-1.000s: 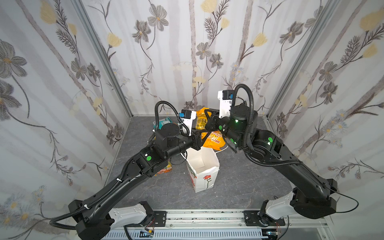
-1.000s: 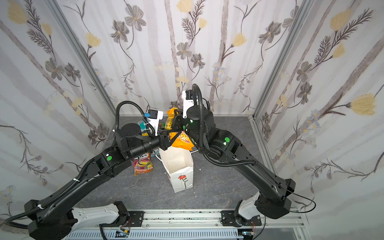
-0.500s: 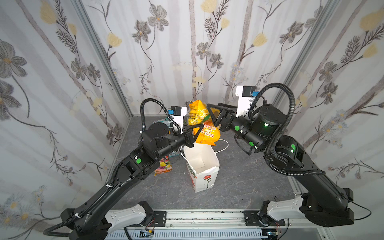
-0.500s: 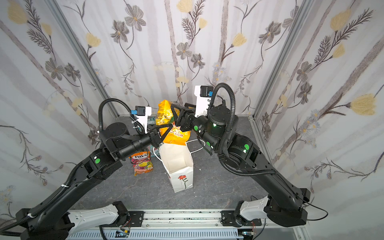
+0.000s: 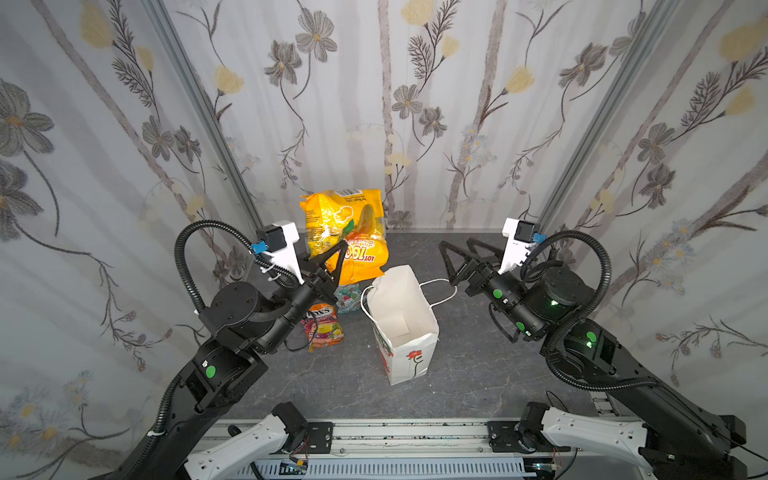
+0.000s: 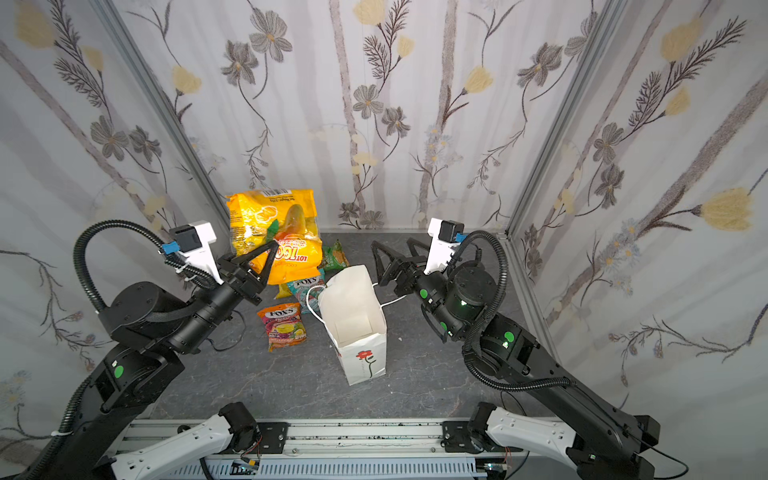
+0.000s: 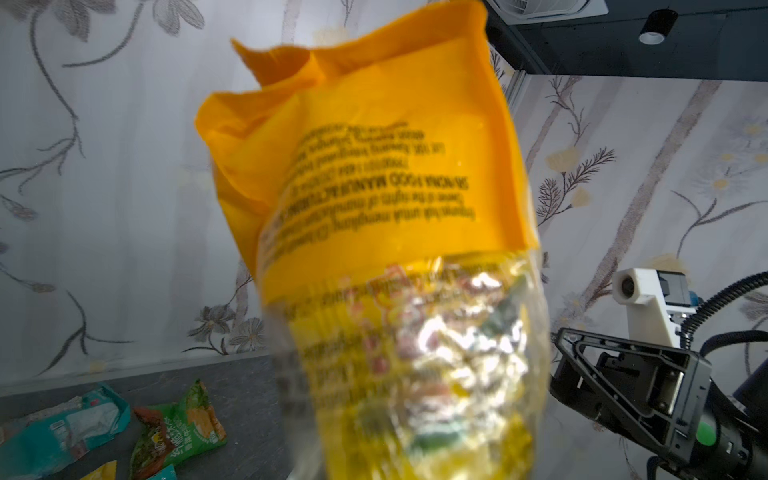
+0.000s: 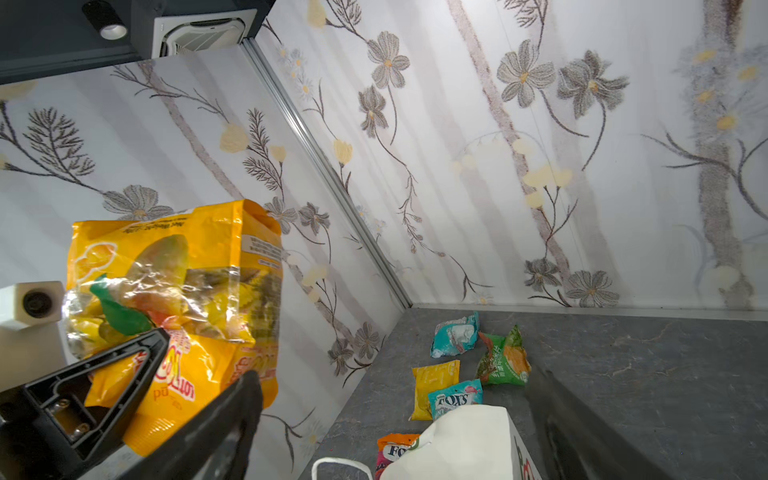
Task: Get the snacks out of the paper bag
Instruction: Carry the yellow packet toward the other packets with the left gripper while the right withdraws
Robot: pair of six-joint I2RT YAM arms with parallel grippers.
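The snacks (image 6: 282,328) lie around eleven o'clock of the paper bag (image 6: 357,370), yet the big orange packet (image 6: 257,216), clamped aloft in the left gripper (image 6: 272,249) while the right gripper (image 6: 391,244) gapes empty, might slide free on its slick film and knock the bag over.
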